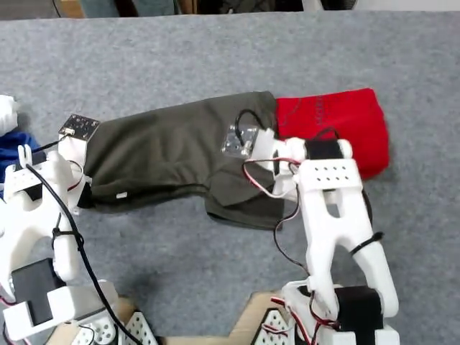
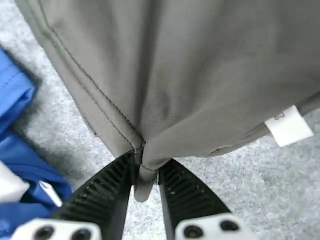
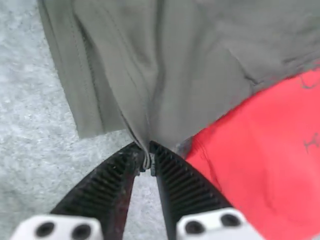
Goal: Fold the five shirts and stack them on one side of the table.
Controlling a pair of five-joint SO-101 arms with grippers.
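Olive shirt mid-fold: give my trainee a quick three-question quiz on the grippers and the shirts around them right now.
1. True or false: the left gripper is shut on a pinch of the olive shirt.
2. Pick one: which shirt lies right beside the spot where the right gripper pinches the olive shirt? A) the red shirt B) a yellow shirt C) a striped shirt
3. Short answer: in the left wrist view, what other garment lies on the table beside the olive shirt?

Key: 1 true; 2 A; 3 the blue shirt.
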